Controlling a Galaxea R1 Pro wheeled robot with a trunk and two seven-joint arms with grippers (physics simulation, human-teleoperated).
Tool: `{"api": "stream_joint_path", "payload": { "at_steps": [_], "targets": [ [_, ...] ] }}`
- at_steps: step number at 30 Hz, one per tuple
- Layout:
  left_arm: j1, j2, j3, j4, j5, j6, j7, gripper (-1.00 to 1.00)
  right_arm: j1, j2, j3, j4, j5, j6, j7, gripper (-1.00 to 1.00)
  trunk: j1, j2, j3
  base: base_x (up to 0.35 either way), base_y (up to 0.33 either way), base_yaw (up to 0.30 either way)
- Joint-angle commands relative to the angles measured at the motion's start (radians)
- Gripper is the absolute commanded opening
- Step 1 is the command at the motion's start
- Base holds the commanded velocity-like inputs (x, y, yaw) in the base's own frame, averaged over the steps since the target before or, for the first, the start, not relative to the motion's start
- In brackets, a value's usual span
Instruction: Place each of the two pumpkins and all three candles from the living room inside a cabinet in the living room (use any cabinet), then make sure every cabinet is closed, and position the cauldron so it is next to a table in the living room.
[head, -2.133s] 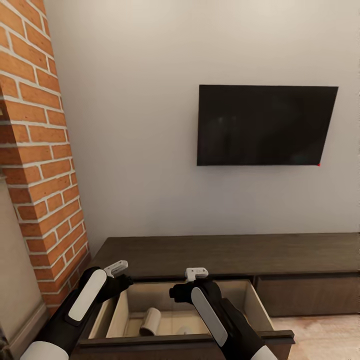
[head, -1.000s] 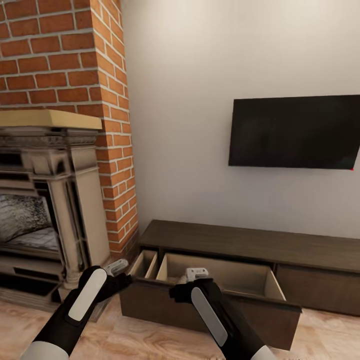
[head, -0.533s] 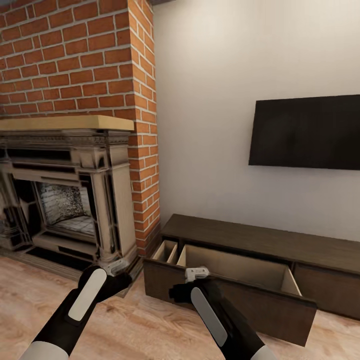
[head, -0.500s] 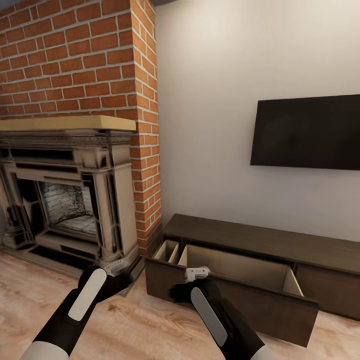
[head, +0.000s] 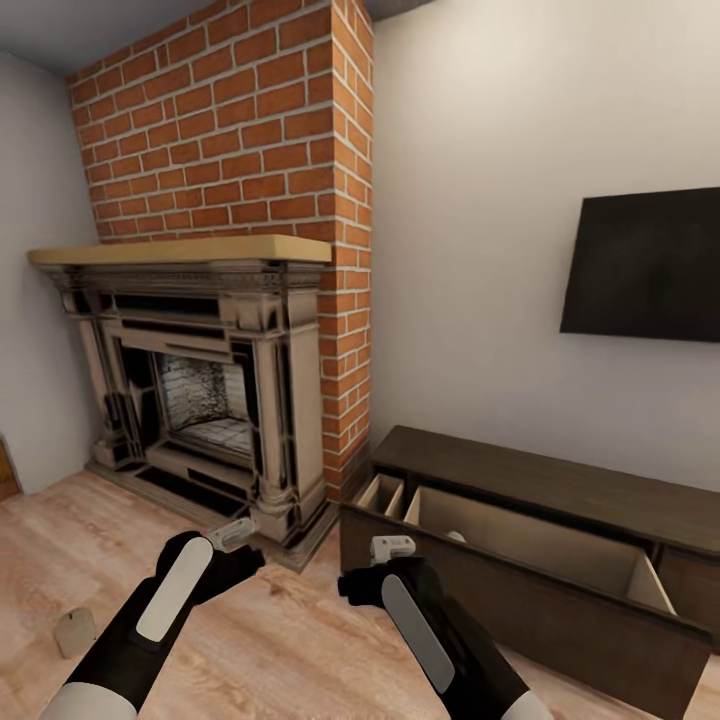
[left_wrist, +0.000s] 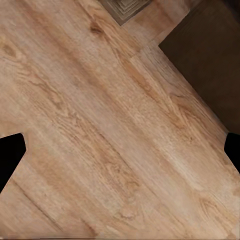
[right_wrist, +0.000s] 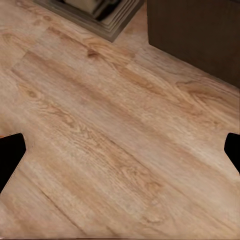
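Black-and-white arms hang low over the plank floor (head: 120, 520), left gripper (head: 236, 534) and right gripper (head: 392, 547) both empty with fingers spread wide, carried that way, I'd judge, for travel between pickups. Beyond them the dark cabinet (head: 560, 480) stands with its drawer (head: 540, 560) pulled out, ready for loading, beside the fireplace (head: 200, 390). No pumpkin in sight, and no readable writing anywhere.

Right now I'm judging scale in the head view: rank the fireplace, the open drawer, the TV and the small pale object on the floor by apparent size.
1. Fireplace.
2. Open drawer, though nearness inflates it.
3. TV, cut off by the frame edge, so unsure against the drawer.
4. Small pale object.
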Motion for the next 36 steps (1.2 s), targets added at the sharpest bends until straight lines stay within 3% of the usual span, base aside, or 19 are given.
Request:
{"api": "stream_joint_path", "payload": {
  "at_steps": [1,15,31,36],
  "targets": [
    [-0.001,0.001,-0.003,-0.001,0.01,-0.001,0.01,1.0,-0.001,0.0,0.001,-0.001,-0.01,0.002,-0.01,1.0,-0.001,-0.001,-0.001,-0.226,0.213,0.277],
    [-0.001,0.001,-0.003,-0.001,0.01,-0.001,0.01,1.0,-0.001,0.001,0.002,-0.001,-0.01,0.003,-0.01,1.0,-0.001,-0.001,-0.001,-0.208,0.237,0.277],
    [-0.001,0.0,-0.004,0.0,0.01,-0.001,0.01,1.0,-0.001,0.001,0.003,-0.001,-0.009,0.003,-0.01,1.0,-0.001,-0.001,-0.001,-0.085,0.287,0.277],
    [-0.001,0.0,-0.003,0.001,0.01,-0.001,0.01,1.0,-0.001,0.002,0.003,-0.001,-0.009,0.003,-0.01,1.0,-0.001,-0.001,-0.001,-0.003,0.089,0.277]
  ]
}}
